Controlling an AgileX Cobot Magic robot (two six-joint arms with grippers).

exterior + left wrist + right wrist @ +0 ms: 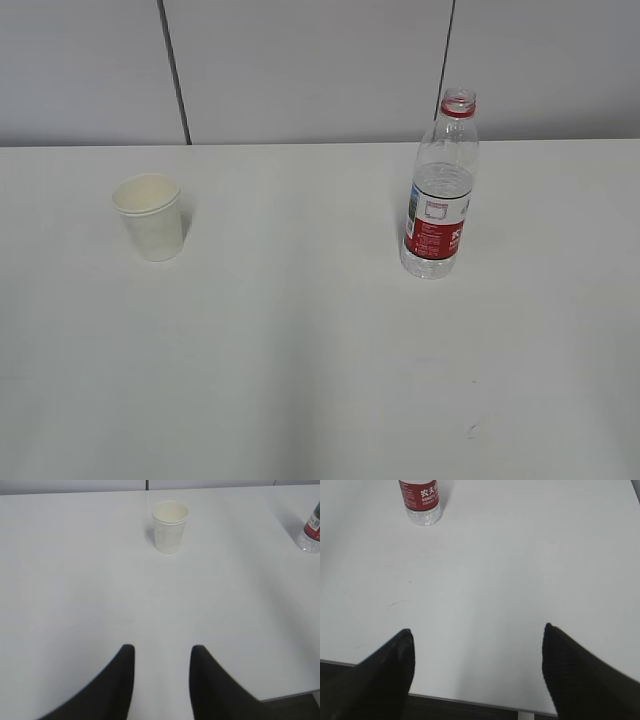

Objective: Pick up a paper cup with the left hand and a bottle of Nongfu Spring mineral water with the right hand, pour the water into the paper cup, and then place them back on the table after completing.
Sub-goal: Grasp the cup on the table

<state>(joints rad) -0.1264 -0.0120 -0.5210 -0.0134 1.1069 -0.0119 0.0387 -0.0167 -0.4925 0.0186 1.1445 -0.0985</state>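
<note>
A white paper cup stands upright on the white table at the left; it also shows in the left wrist view. An uncapped clear bottle with a red label stands upright at the right, with water inside; its base shows in the right wrist view and in the left wrist view. My left gripper is open and empty, well short of the cup. My right gripper is wide open and empty over the table's near edge, far from the bottle. Neither arm shows in the exterior view.
A grey panelled wall runs behind the table. The table's near edge shows under my right gripper. A faint scuff mark lies on the tabletop.
</note>
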